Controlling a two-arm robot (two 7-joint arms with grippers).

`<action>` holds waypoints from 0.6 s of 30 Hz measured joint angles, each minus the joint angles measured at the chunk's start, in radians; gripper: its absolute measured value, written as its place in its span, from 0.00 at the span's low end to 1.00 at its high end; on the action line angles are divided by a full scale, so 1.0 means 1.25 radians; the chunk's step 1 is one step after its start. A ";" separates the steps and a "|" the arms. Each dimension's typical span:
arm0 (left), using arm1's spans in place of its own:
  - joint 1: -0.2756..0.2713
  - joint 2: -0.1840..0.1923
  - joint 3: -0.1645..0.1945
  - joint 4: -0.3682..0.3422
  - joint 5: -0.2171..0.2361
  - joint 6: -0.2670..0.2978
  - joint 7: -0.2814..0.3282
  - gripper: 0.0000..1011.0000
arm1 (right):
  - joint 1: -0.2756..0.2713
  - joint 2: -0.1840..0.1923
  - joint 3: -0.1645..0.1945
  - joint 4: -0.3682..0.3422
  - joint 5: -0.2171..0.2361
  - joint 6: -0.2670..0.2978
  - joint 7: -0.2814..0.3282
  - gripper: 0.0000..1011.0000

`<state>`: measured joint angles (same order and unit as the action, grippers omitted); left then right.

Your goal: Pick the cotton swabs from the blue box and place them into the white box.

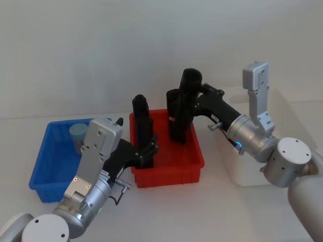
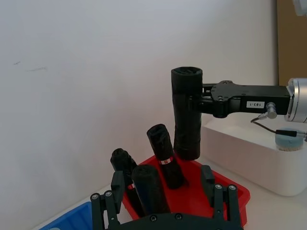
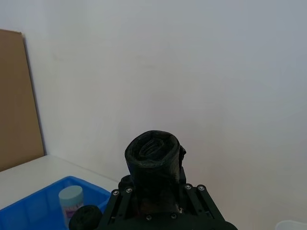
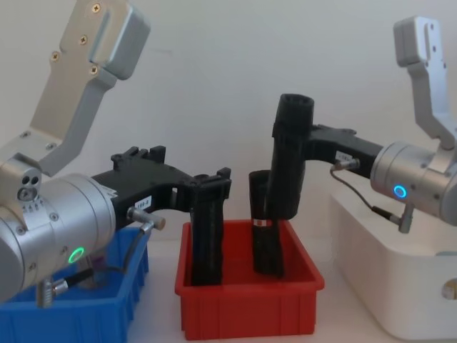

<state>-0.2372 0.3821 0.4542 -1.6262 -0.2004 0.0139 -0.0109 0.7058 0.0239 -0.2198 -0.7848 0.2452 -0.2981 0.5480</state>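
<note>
Head view puts one cotton swab tub [image 1: 78, 134] upright in the far corner of the blue box [image 1: 43, 174], close to the walls. It should be light and stiff (a smooth plastic cylinder, likely slippery). I would grip across the body just under the pale lid rather than on the lid, which might pop off.

Next to the blue box stands the red bin [image 1: 169, 176], and the white box [image 1: 247, 176] is on its far side. The left gripper [image 1: 146, 149] is above the red bin's rim, its fingers spread either side of a black roll [image 1: 141, 121] without clearly pinching it. The right gripper [image 1: 198, 98] is clamped on a tall black roll [image 1: 187, 108] held above the bin.

Left wrist view adds a second tub [image 2: 289, 142] at the white box's top, below the right arm; the head view hides it.
</note>
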 joint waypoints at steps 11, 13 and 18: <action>0.000 0.000 0.000 0.000 0.000 0.000 0.000 0.99 | -0.096 0.028 0.011 -0.207 -0.001 0.107 -0.107 0.41; 0.000 0.000 0.000 0.000 0.000 0.000 0.000 0.99 | -0.107 0.031 0.012 -0.229 -0.002 0.122 -0.125 0.41; 0.000 0.000 0.000 0.000 0.000 0.000 0.000 0.99 | -0.152 0.045 0.018 -0.320 -0.008 0.178 -0.189 0.41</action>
<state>-0.2372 0.3821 0.4542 -1.6262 -0.2004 0.0139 -0.0109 0.5155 0.0805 -0.1976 -1.1851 0.2352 -0.0753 0.3119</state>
